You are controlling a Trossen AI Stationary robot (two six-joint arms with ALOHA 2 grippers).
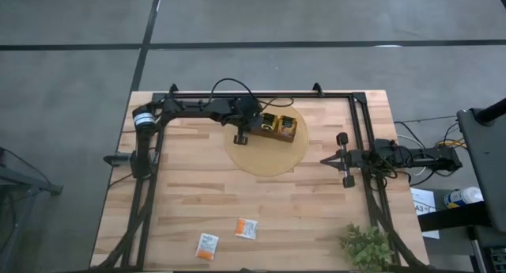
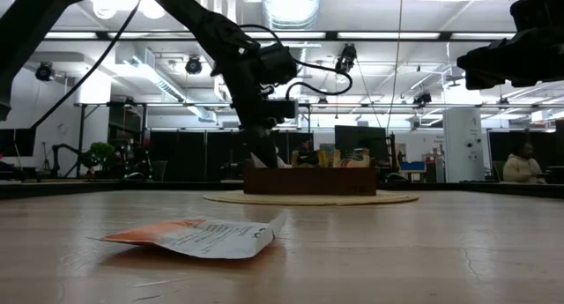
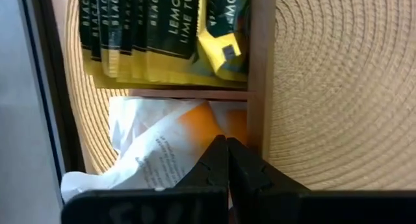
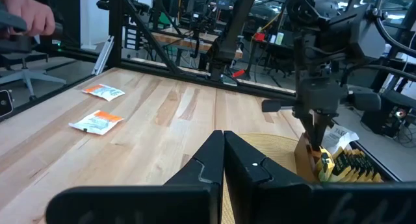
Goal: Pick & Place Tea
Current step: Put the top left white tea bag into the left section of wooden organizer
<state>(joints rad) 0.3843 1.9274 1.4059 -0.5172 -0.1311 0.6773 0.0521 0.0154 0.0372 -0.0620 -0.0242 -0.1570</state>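
A brown wooden tray point(image 1: 294, 135) sits on a round woven mat point(image 1: 265, 160) at the far middle of the table. Yellow-green tea packets point(image 3: 162, 29) stand in one compartment. My left gripper point(image 1: 239, 137) points steeply down into the tray's left end compartment, shut on a white-and-orange tea packet point(image 3: 162, 143). Two more white-and-orange tea packets point(image 1: 207, 246) point(image 1: 247, 228) lie flat near the table's near edge. My right gripper point(image 1: 326, 159) waits shut, level, above the table's right side. My left gripper pinches the white-and-orange packet between its two fingers, near the packet's orange part point(image 3: 198, 130); the fingertips point(image 3: 214, 160) hide the exact spot. The fingers come from above, slanting down. The crumpled packet stands inside the tray's end compartment, its white edge point(image 2: 282, 161) sticking up over the wall.
The tray's wooden wall point(image 3: 260, 68) runs close beside the fingers. A small green plant point(image 1: 366, 246) stands at the near right corner. Bare wood lies between the mat and the two loose packets. A person's hand point(image 4: 29, 16) shows beyond the table.
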